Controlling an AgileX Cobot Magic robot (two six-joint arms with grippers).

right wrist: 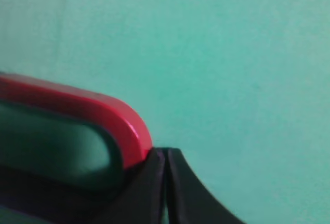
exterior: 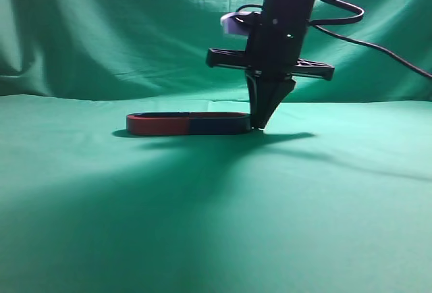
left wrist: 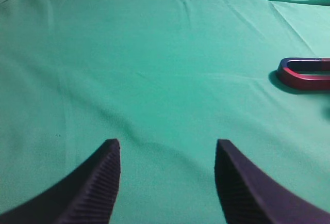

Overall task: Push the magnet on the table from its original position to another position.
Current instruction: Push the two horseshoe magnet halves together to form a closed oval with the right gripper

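The flat oval ring-shaped magnet (exterior: 187, 123) lies on the green table (exterior: 216, 225). Its near side is red on the left and dark navy on the right. My right gripper (exterior: 258, 125) points straight down, shut and empty, with its tips at the magnet's right end. In the right wrist view the shut tips (right wrist: 166, 154) touch the magnet's red curved bend (right wrist: 103, 113). My left gripper (left wrist: 167, 141) is open and empty over bare cloth. The magnet (left wrist: 305, 74) lies far off at the right edge of the left wrist view. The left gripper does not show in the exterior view.
A draped green cloth backdrop (exterior: 101, 30) hangs behind the table. Black cables (exterior: 378, 46) run from the right arm toward the right. The arm's shadow falls across the cloth in front of the magnet.
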